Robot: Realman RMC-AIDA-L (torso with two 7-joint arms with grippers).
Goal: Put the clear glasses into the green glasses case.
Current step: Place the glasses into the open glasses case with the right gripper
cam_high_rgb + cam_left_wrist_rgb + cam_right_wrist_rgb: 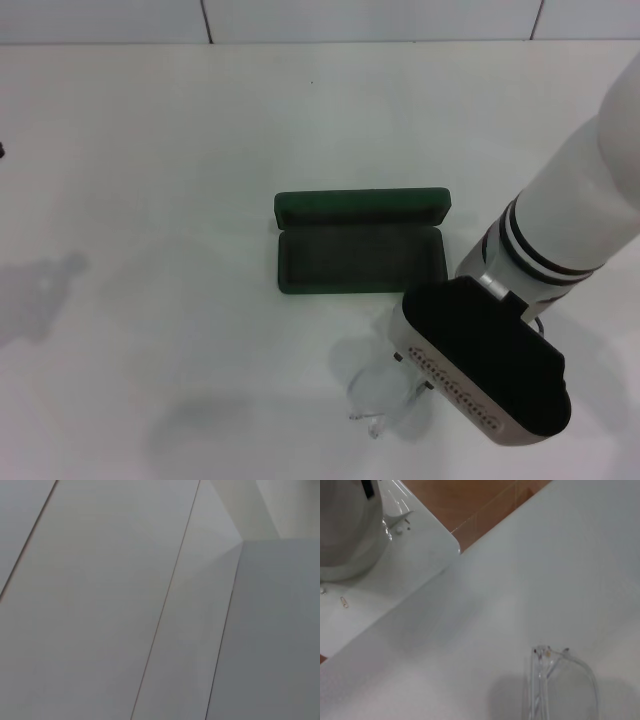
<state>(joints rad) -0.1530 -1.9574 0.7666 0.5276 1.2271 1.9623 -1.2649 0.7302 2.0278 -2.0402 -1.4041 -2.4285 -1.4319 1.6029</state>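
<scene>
Now your right gripper (418,378) is hanging low over the white bench (150,180), right above the clear glasses (385,395). The glasses are lying on the bench, poking out from under the wrist. Its jaws are at least partly open, but I cannot tell just how far, or whether they are moving. The green glasses case (360,243) is lying open near them, farther from you, with its lid standing up at the back. Your left arm is not showing.

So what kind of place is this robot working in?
Probably an indoor lab or test bench: a plain white table against white panelled walls, bare apart from the open green glasses case and the clear glasses, with a brownish floor below.
</scene>
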